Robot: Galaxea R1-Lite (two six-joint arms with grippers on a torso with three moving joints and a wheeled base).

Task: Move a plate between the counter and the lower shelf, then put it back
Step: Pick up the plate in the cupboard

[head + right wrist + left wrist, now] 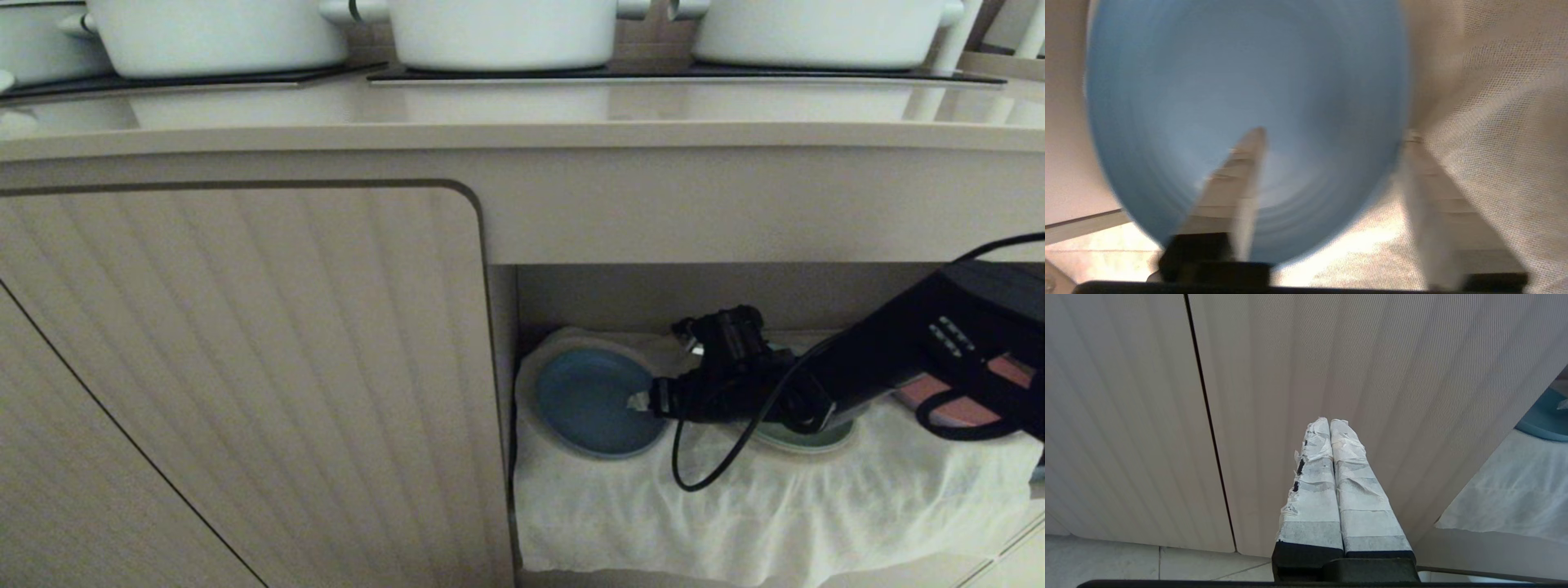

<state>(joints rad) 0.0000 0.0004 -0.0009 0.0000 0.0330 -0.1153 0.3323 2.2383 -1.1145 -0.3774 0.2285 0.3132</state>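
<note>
The light-blue plate (588, 400) lies flat on the white cloth of the lower shelf (735, 506), at the recess's left end. My right gripper (641, 402) reaches into the recess from the right and stands open at the plate's right rim. In the right wrist view one finger (1237, 175) lies over the plate (1229, 81) and the other finger (1425, 183) is beside the rim on the cloth, the right gripper (1336, 134) straddling the edge. My left gripper (1330, 421) is shut and empty in front of the ribbed door. The counter (522, 114) runs above.
A green plate (804, 441) and a pink plate (939, 392) lie further right on the shelf, partly hidden by my right arm. The ribbed cabinet door (245, 367) closes the space to the left. White pots (498, 33) stand on the cooktop.
</note>
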